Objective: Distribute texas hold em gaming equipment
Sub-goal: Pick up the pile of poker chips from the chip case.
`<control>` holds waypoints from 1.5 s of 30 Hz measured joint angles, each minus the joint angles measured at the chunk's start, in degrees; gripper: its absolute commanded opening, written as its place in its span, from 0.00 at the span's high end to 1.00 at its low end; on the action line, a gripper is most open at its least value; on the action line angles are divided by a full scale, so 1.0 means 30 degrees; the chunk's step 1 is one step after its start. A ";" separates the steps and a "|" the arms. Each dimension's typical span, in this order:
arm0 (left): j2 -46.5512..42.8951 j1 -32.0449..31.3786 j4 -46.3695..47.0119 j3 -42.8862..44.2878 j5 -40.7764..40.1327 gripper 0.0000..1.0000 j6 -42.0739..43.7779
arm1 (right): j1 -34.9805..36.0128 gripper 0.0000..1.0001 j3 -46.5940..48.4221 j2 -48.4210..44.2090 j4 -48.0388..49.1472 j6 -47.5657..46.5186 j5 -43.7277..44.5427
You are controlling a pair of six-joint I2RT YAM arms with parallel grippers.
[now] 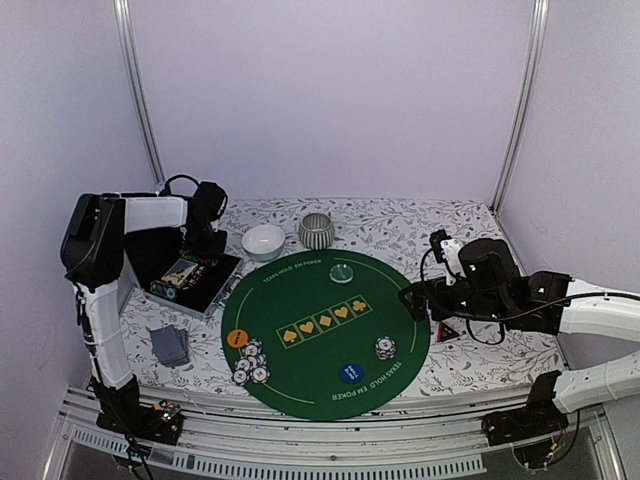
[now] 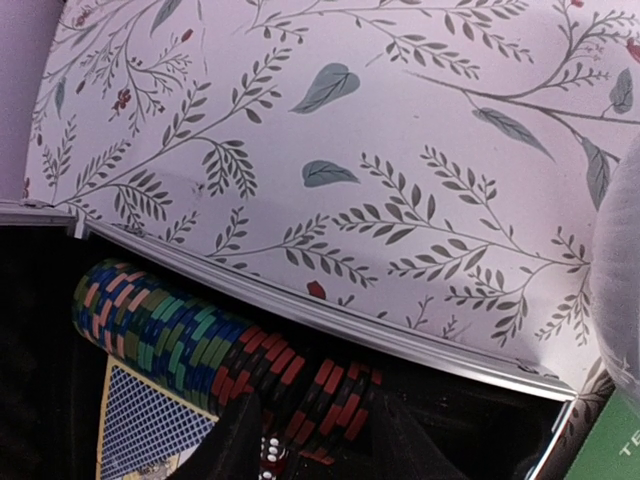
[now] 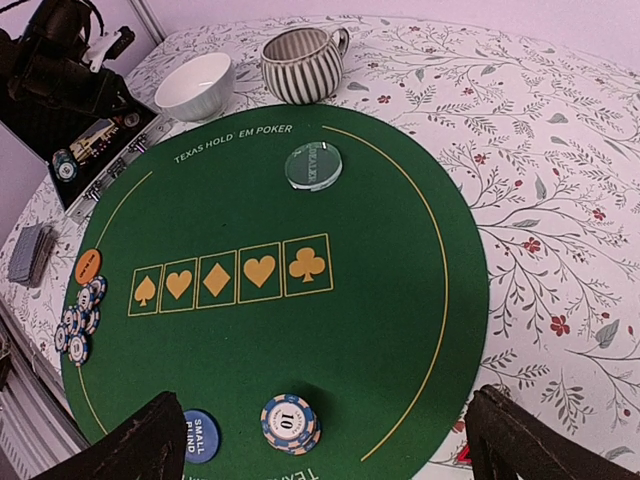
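Note:
My left gripper (image 1: 205, 243) is down in the open black case (image 1: 190, 276). In the left wrist view it is part shut, its fingers either side of the red-black end of a row of striped chips (image 2: 320, 385). My right gripper (image 1: 412, 300) is open and empty at the mat's right edge, above a stack of blue-white chips (image 3: 290, 422). On the mat lie a blue button disc (image 3: 198, 437), an orange disc (image 3: 88, 266), a pale green disc (image 3: 313, 165) and a loose chip pile (image 3: 80, 315). Grey-blue cards (image 1: 170, 345) lie left of the mat. The red-black triangle (image 1: 447, 328) lies right of it.
A white bowl (image 1: 263, 241) and a striped grey bowl (image 1: 316, 230) stand behind the round green mat (image 1: 320, 395). The case also holds blue and green chips (image 2: 140, 320), a card deck (image 2: 150, 425) and red dice (image 2: 270, 455). Its metal rim (image 2: 400, 340) runs just beyond my left fingers.

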 measured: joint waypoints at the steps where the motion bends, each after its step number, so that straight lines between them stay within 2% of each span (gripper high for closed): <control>1: -0.0015 -0.0015 0.0022 -0.0029 0.0000 0.61 0.0000 | 0.0000 0.01 0.0000 0.0029 0.0000 -0.0007 -0.0029; 20: -0.0262 -0.0466 -0.0015 -0.0350 -0.0102 0.60 0.0029 | 0.0000 0.01 0.0058 0.0386 0.0000 -0.0095 -0.0430; 31: -0.0160 0.0000 -0.0022 -0.0335 -0.0146 0.59 0.0087 | 0.0000 0.01 0.0058 0.0408 0.0000 -0.0160 -0.0437; 45: -0.0189 0.0262 -0.0124 -0.0226 0.1086 0.60 0.0124 | 0.0000 0.01 0.0058 0.0466 0.0000 -0.0219 -0.0466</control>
